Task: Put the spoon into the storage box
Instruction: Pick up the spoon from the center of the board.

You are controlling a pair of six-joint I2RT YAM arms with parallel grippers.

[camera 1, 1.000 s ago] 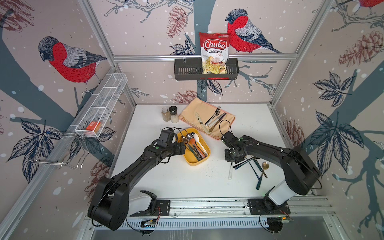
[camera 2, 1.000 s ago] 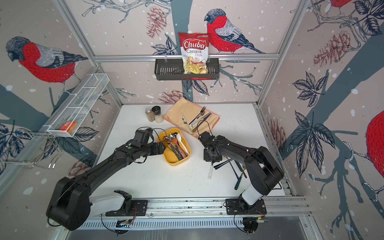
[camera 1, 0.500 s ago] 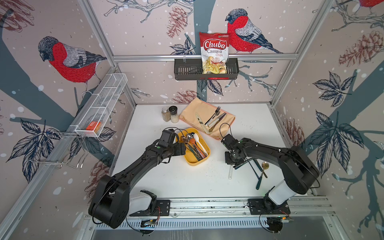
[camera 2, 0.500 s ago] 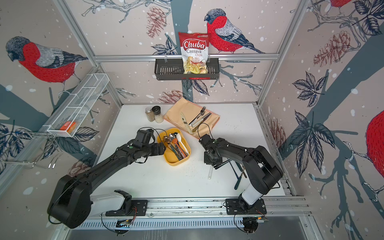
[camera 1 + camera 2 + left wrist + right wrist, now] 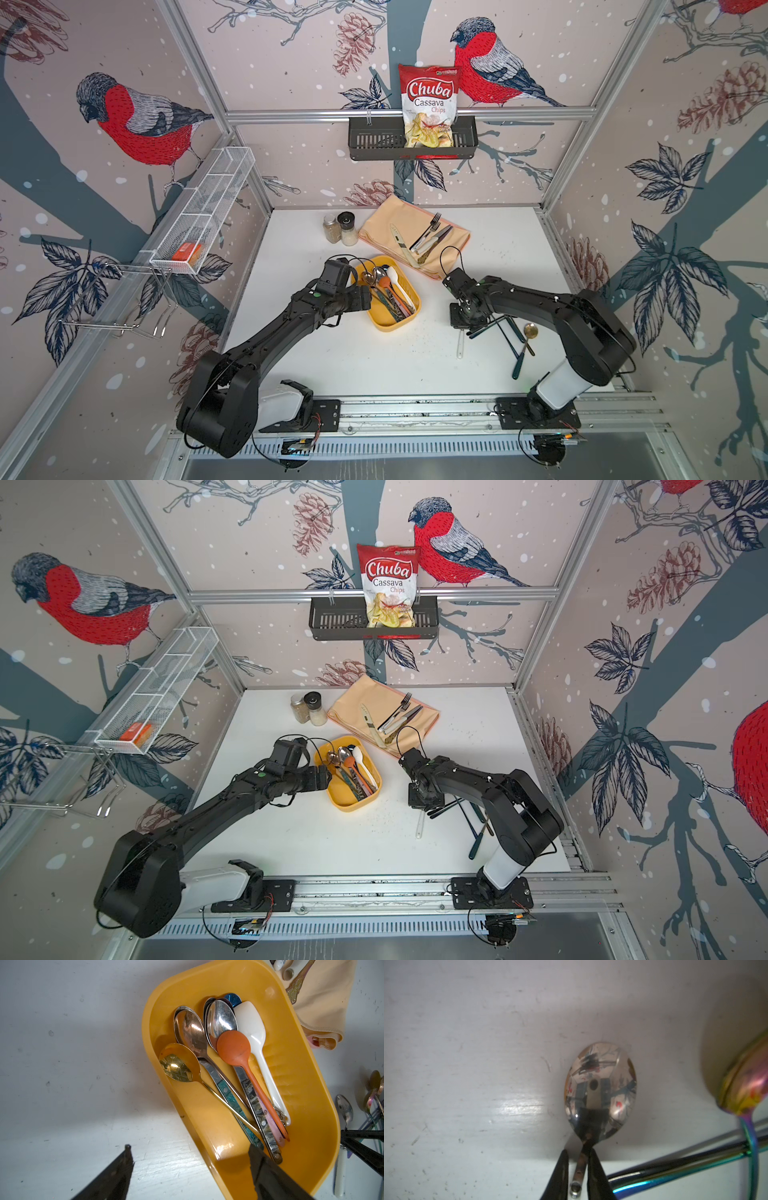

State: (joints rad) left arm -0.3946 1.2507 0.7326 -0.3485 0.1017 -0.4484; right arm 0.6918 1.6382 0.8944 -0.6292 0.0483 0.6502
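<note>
My right gripper (image 5: 578, 1152) is down at the white worktop (image 5: 467, 1064), its jaws drawn narrow around the neck of the shiny steel spoon with a pale handle (image 5: 601, 1093). One black finger (image 5: 593, 1167) lies against the neck. A sliver of worktop still shows inside the other finger, so I cannot tell whether the grip has actually closed. The spoon lies flat with its bowl pointing far and its handle pointing near. Just right of it sit a rainbow-tinted metal spoon (image 5: 741, 1084) and a few thin dark handles (image 5: 675, 1159) that cross one another.

The shallow yellow plastic storage box (image 5: 384, 318) stands left of the spoon and apart from it, with bare worktop between them. Inside it lies a bundle of spoons (image 5: 228, 1053): steel, gold, orange and white. My left gripper (image 5: 191, 1167) hangs at the box's left edge with its jaws spread wide and nothing in them. One finger is over the box wall and the other is over the worktop. Beyond the box, on the far side, a folded beige cloth (image 5: 386, 224) carries a fork and knives.

Compared with a second ago, the spoon (image 5: 459, 347) lies where it lay, and the box and the left arm have hardly shifted. The right wrist has eased slightly lower over the spoon.
</note>
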